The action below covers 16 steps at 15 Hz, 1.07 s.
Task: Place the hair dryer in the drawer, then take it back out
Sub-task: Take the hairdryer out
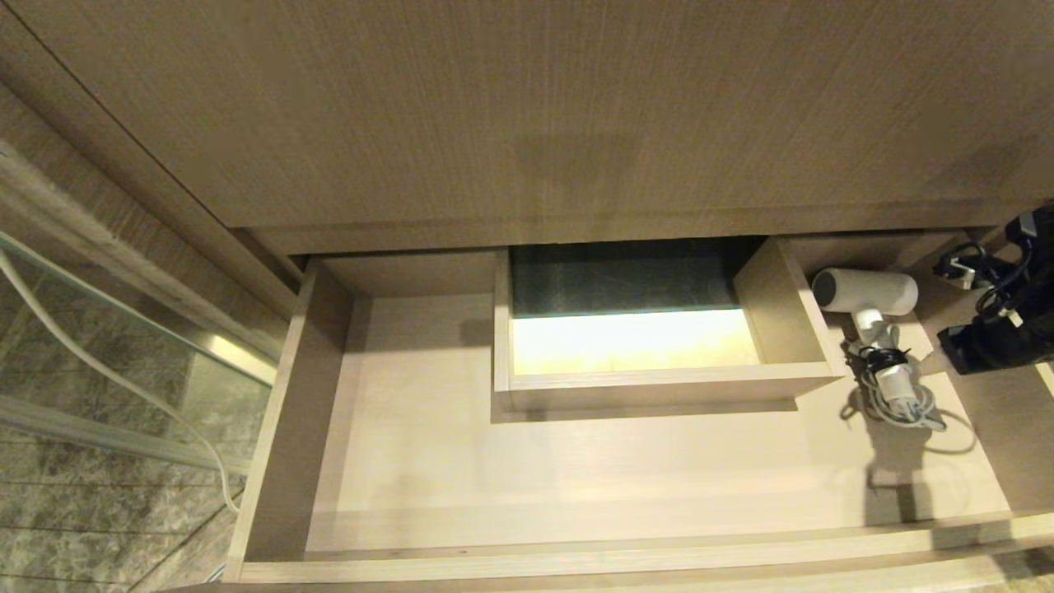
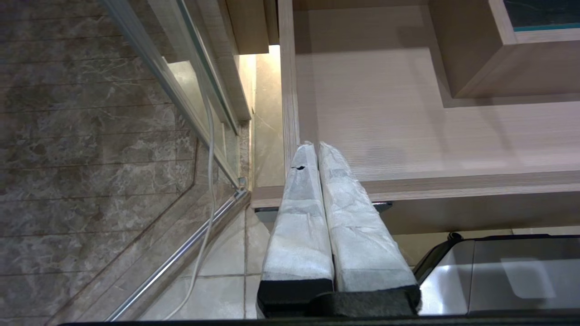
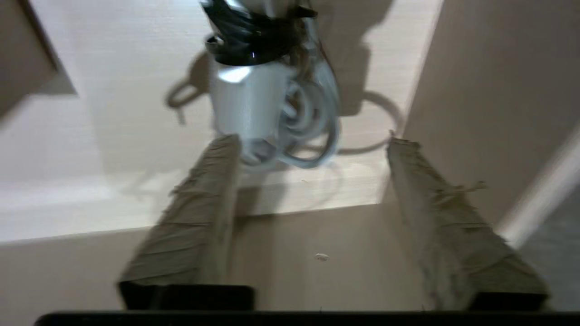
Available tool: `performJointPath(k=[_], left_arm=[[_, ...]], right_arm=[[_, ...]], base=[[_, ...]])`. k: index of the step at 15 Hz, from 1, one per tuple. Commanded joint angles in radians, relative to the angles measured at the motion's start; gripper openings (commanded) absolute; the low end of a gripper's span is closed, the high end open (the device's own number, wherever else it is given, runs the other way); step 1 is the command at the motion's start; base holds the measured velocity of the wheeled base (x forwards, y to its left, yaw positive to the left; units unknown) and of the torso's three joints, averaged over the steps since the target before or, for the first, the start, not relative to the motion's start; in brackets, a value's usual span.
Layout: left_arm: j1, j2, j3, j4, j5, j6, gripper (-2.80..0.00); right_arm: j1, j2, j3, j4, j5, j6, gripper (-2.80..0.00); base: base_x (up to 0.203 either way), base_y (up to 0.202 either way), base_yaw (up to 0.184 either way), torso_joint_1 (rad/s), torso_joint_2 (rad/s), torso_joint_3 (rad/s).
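Smooth white hair dryer (image 1: 866,292) lies in wood-grain drawer (image 1: 280,428), 3 o'clock side.
Right hand (image 3: 312,149), padded fingers apart, empty; dryer just beyond fingertips. Left hand (image 2: 317,149) closed.

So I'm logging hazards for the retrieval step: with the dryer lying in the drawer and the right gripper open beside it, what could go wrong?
1. The hair dryer's coiled cord is bundled against its handle; it might snag when lifted.
2. The dryer sits tight between the boxed cut-out and the drawer's side wall, so the open right gripper may bump either.
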Motion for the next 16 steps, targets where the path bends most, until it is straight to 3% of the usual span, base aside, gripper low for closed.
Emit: performJointPath(k=[1,6,16], left_arm=[[0.0,0.002,-0.001,0.0,0.001,0.0,-2.8],[0.0,0.0,0.0,0.0,0.001,0.0,-2.8],[0.0,0.001,0.0,0.0,0.0,0.0,-2.8]], right_arm=[[-0.002,0.058,-0.024,0.001,0.001,0.06,0.0],[0.064,0.17,-0.128,-0.006,-0.002,0.214,0.0],[0.105,0.336,-0.304,-0.078,0.001,0.231,0.0]], base=[[0.0,0.0,0.0,0.0,0.0,0.0],[0.0,0.0,0.0,0.0,0.0,0.0],[0.0,0.0,0.0,0.0,0.0,0.0]])
